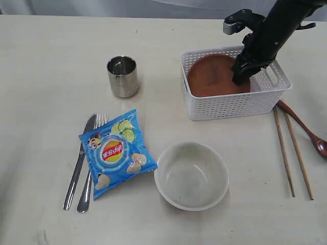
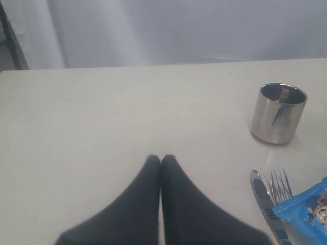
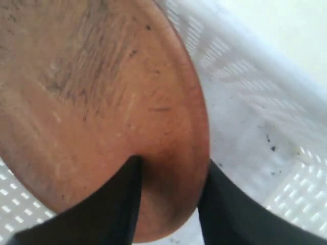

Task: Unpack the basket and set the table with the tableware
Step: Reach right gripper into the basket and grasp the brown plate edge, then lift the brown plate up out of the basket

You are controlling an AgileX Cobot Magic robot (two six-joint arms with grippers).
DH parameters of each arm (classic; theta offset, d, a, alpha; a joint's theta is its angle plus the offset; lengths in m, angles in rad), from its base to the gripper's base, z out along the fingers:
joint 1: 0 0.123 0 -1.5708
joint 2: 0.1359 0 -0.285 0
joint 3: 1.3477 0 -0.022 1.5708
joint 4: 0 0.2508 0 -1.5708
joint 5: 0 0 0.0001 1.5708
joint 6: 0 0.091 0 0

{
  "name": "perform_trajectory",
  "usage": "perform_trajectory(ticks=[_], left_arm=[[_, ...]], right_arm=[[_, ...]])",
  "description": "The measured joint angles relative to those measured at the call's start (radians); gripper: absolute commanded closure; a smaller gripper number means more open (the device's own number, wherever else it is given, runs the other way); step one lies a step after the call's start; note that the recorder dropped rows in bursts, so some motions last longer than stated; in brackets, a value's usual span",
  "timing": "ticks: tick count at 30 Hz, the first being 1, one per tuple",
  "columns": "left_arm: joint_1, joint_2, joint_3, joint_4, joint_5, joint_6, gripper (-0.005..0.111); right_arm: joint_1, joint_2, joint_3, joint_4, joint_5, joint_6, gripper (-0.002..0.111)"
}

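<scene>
The white basket (image 1: 230, 104) stands at the back right of the table (image 1: 51, 76) with the reddish-brown plate (image 1: 214, 76) inside. My right gripper (image 1: 240, 76) reaches down into it. In the right wrist view the right gripper (image 3: 172, 162) is open, its fingers astride the plate (image 3: 102, 92) rim, with the basket wall (image 3: 245, 127) behind. The steel cup (image 1: 122, 76), knife (image 1: 76, 168), fork (image 1: 88, 189), off-white bowl (image 1: 191, 176), chopsticks (image 1: 288, 153) and spoon (image 1: 306, 130) lie on the table. My left gripper (image 2: 161, 157) is shut and empty, held up well away from the cup (image 2: 278, 113).
A blue chip bag (image 1: 116, 152) lies partly over the knife and fork, left of the bowl. Ahead to the right of my left gripper are the knife (image 2: 260, 194), fork (image 2: 278, 184) and bag corner (image 2: 306, 209). A grey backdrop runs behind the table's far edge.
</scene>
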Motion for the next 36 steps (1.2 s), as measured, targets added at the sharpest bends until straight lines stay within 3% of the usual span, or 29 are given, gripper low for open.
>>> perform_trajectory(ticks=[6,13,17,19,22,23,27,36], left_arm=[[0.0,0.0,0.0,0.0,0.0,0.0,0.107],[0.0,0.0,0.0,0.0,0.0,0.0,0.107],[0.0,0.0,0.0,0.0,0.0,0.0,0.107],[0.0,0.0,0.0,0.0,0.0,0.0,0.107],[0.0,0.0,0.0,0.0,0.0,0.0,0.107],[0.0,0.0,0.0,0.0,0.0,0.0,0.107],[0.0,0.0,0.0,0.0,0.0,0.0,0.107],[0.0,0.0,0.0,0.0,0.0,0.0,0.107]], right_arm=[[0.0,-0.009,0.0,0.002,-0.021,0.022,0.109],[0.002,-0.045,0.0,-0.067,-0.272,0.242,0.109],[0.002,-0.045,0.002,-0.077,-0.266,0.271,0.108],[0.002,-0.045,-0.016,-0.044,-0.166,0.207,0.097],[-0.029,-0.045,-0.074,0.159,0.009,0.069,0.054],[-0.041,-0.049,-0.086,0.192,0.042,0.053,0.048],[-0.066,-0.041,-0.095,0.162,0.108,0.053,0.054],[-0.064,0.033,-0.095,0.135,0.078,0.035,0.054]])
